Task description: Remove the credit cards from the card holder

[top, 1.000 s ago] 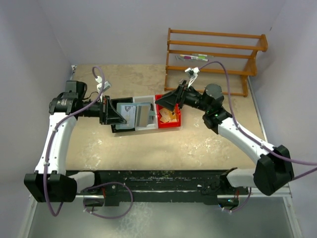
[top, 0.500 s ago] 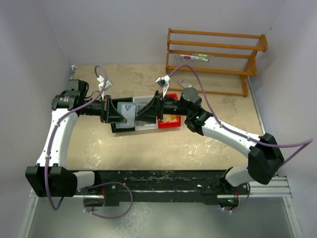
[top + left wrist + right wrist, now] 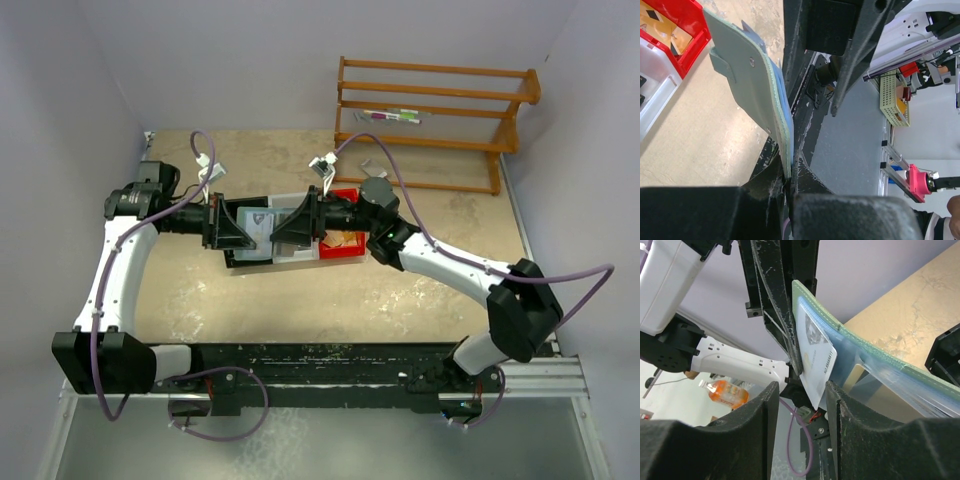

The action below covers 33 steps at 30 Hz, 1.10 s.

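Swung R gripper [image 3: 800,390] in from 3 o'clock, half-narrowed round credit card [image 3: 815,365], no pinch yet; card holder [image 3: 747,75] clamped in L gripper [image 3: 790,185]; ready for pull-out.

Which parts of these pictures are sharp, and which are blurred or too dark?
Left wrist: the card holder sharp, the left gripper's fingers a dark blur. Right wrist: print on the credit card readable, the right gripper's fingers soft and dark. Top external: even light, no glare.
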Available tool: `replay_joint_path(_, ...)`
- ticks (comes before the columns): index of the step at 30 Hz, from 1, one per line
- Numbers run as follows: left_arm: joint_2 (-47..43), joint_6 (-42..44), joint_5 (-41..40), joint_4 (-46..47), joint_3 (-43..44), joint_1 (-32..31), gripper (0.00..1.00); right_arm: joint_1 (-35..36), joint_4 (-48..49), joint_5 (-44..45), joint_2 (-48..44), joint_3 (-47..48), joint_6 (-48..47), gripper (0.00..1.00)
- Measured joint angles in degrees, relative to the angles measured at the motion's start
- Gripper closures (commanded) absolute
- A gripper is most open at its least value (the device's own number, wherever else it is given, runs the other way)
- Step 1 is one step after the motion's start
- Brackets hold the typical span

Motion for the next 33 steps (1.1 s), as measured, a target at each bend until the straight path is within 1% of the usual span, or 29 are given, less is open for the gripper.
replay_joint_path(4, 1.01, 3.34, 0.83, -3.78, 1.38, 0.02, 1.0, -0.04, 1.51, -0.7, 1.18, 0.0, 0.79, 0.58)
replay_joint_path(14, 2.01, 8.48, 2.54, -8.98, 3.08, 0.35, 1.0, -0.04, 2.62, -1.84, 1.49, 0.0, 1.9, 0.59)
replay_joint_path(17, 2.05, 9.35, 3.32, -9.64, 3.76, 0.31, 1.0, 0.07, 0.92, -1.68, 1.46, 0.13, 1.29, 0.6)
replay_joint_path(21, 2.05, 9.35, 2.54, -9.29, 4.02, 0.31, 1.0, 0.35, -4.24, -0.15, 1.44, 1.7, -1.77, 0.6)
replay_joint_path(24, 1.99, 8.83, 2.14, -8.44, 4.02, 0.31, 1.0, 0.5, -5.05, 0.22, 1.44, 1.86, -2.27, 0.61)
replay_joint_path(26, 1.92, 8.11, 2.14, -7.43, 4.0, 0.31, 1.0, 0.59, -4.2, 0.13, 1.46, 1.86, -1.49, 0.64)
replay_joint_path(29, 1.84, 7.43, 2.29, -6.88, 4.0, 0.31, 1.0, 0.76, 0.85, -0.79, 1.99, 1.79, 1.6, 0.75)
replay_joint_path(33, 1.77, 7.23, 2.95, -6.86, 4.0, 0.31, 0.94, 0.76, 7.96, -1.97, 3.74, 1.49, 5.97, 0.99)
